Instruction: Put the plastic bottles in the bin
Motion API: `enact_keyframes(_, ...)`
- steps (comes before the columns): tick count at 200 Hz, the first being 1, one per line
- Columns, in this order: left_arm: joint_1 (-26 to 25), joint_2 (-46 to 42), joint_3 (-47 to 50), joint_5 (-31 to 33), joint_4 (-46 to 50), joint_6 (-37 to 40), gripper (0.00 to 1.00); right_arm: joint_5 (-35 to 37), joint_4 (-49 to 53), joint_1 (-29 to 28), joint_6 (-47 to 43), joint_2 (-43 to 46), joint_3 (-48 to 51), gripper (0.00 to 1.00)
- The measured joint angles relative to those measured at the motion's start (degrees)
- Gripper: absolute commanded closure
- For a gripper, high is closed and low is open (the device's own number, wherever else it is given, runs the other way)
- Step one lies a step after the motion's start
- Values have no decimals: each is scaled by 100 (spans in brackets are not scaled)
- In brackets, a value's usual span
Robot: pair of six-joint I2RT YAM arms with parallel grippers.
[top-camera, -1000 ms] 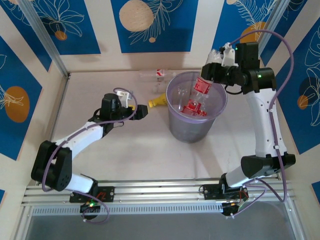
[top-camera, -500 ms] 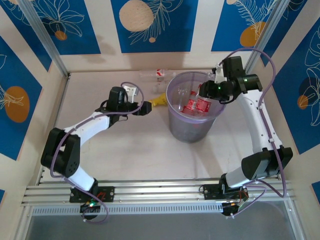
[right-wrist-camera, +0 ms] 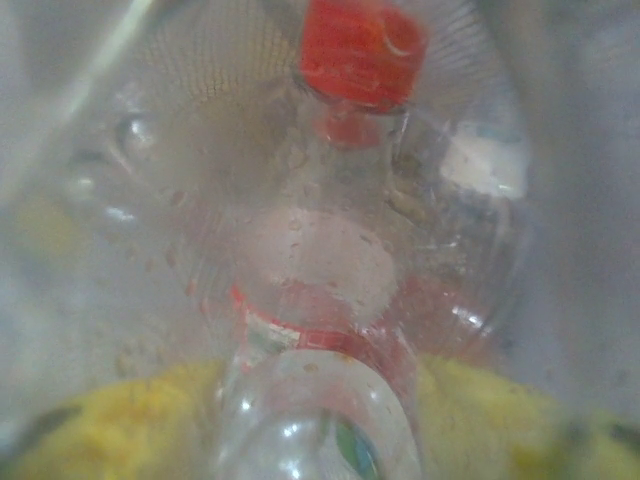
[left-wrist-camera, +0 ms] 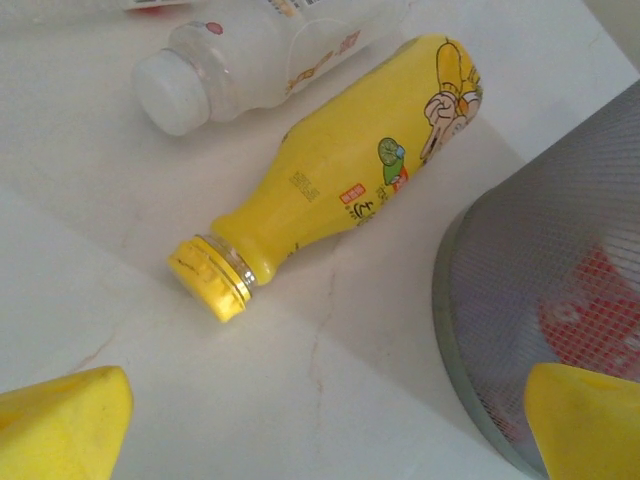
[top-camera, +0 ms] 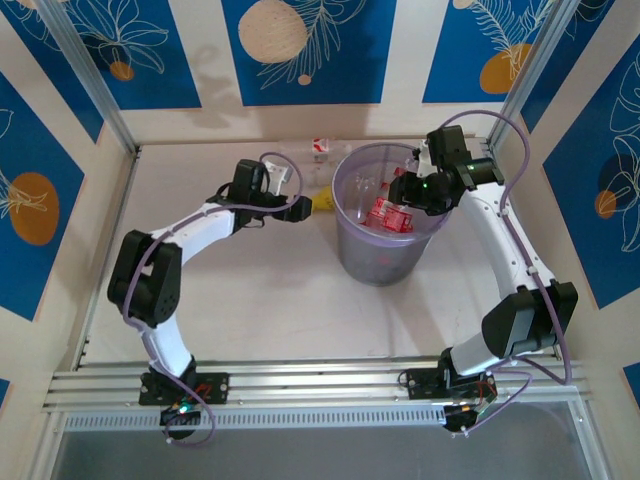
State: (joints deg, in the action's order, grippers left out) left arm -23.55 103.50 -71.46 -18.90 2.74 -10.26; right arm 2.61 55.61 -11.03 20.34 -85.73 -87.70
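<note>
Right jaws clamp one red-capped bottle (right-wrist-camera: 320,260) over one bin (top-camera: 385,262).

White arms (top-camera: 195,228), black joints, lavender cables (top-camera: 490,113), yellow tool pads (left-wrist-camera: 60,425).

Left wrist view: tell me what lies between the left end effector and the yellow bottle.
Bare white tabletop, nothing else, lies between the open left end effector and the yellow bottle, as the left wrist view shows.

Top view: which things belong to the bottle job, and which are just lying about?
Job: bin, yellow bottle, white-capped clear bottle, red-capped bottle.
Not part of it: table, blue patterned wall panels, metal rail.
</note>
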Motion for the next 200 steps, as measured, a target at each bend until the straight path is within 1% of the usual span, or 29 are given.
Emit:
enact_keyframes(13, 0, 236, -203, 2, 15, 162, 0, 7, -17, 0, 13, -11, 11, 49)
enact_keyframes(29, 0, 586, -461, -7, 24, 317, 0, 39, -9, -2, 13, -37, 9, 45)
enact_keyframes(76, -7, 1314, -992, -61, 107, 492, 0, 114, 61, -33, 11, -7, -20, 26)
enact_keyframes(89, -7, 1436, -1147, -61, 133, 531, 0, 136, 157, -33, -2, -7, -35, 23)
enact_keyframes(135, -17, 1709, -1606, -181, 229, 638, 0, 155, 372, -20, -33, 120, -144, 21)
enact_keyframes(165, -55, 1943, -1882, -210, 354, 761, 0, 173, 391, 20, -31, 476, -190, 21)
enact_keyframes(200, -129, 2216, -2184, -201, 721, 940, 0, 125, 334, 98, -11, 907, -192, 22)
